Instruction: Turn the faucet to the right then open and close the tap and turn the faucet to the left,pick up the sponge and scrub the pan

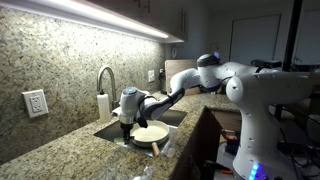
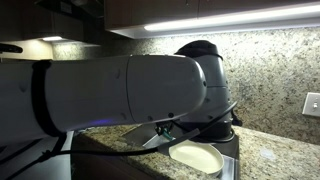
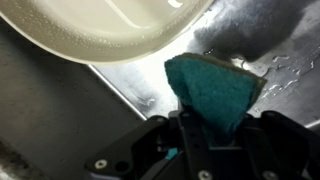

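End effector (image 3: 205,128): closed almost fully, fingers pinching the sponge by its near edge.
Sponge (image 3: 215,88): the teal pad stuck out past the fingers, above bare steel, just right of the pan's rim and not over it.
Grip risk: only a narrow edge looked clamped, so dragging could twist the soft pad loose.
Pan (image 3: 100,30): cream and lying loose in the sink. A sideways stroke could shove or tip it rather than scrub it.
Sink (image 3: 250,35): wet steel. Pressing down here would have missed the pan and risked the fingers striking metal.
Faucet (image 1: 105,75): at the far side beside a white bottle (image 1: 103,105), apart from the arm. A careless lift might have clipped either.
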Robot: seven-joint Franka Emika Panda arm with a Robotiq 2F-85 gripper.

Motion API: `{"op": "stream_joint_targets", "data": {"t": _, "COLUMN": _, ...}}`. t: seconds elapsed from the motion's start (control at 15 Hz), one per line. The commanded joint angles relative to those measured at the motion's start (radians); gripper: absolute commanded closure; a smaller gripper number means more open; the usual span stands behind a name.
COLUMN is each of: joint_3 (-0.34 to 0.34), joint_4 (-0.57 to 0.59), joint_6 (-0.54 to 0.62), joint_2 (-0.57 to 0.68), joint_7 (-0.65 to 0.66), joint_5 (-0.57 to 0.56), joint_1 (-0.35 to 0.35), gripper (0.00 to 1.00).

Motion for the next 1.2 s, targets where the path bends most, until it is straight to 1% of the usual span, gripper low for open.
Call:
{"op": "stream_joint_targets", "data": {"t": 0.0, "joint_3": 0.050, "joint_4": -0.119, "joint_6": -0.062, "joint_2": 0.071, "joint_7": 0.091, "joint_5": -0.059, "joint_1": -0.077, "gripper": 0.97}}
{"op": "stream_joint_targets", "data": {"t": 0.27, "joint_3": 0.097, "joint_4": -0.181, "joint_6": -0.122, "joint_2": 0.088, "joint_7": 0.160, "joint_5": -0.092, "joint_1": -0.153, "gripper": 0.97}}
{"op": "stream_joint_targets", "data": {"t": 0.53, "joint_3": 0.120, "joint_4": -0.212, "joint_6": -0.159, "joint_2": 0.079, "joint_7": 0.208, "joint_5": -0.085, "joint_1": -0.238, "gripper": 0.97}}
{"op": "stream_joint_targets", "data": {"t": 0.73, "joint_3": 0.119, "joint_4": -0.216, "joint_6": -0.164, "joint_2": 0.064, "joint_7": 0.231, "joint_5": -0.081, "joint_1": -0.294, "gripper": 0.97}}
{"op": "stream_joint_targets", "data": {"t": 1.13, "joint_3": 0.101, "joint_4": -0.204, "joint_6": -0.155, "joint_2": 0.036, "joint_7": 0.263, "joint_5": -0.077, "joint_1": -0.359, "gripper": 0.97}}
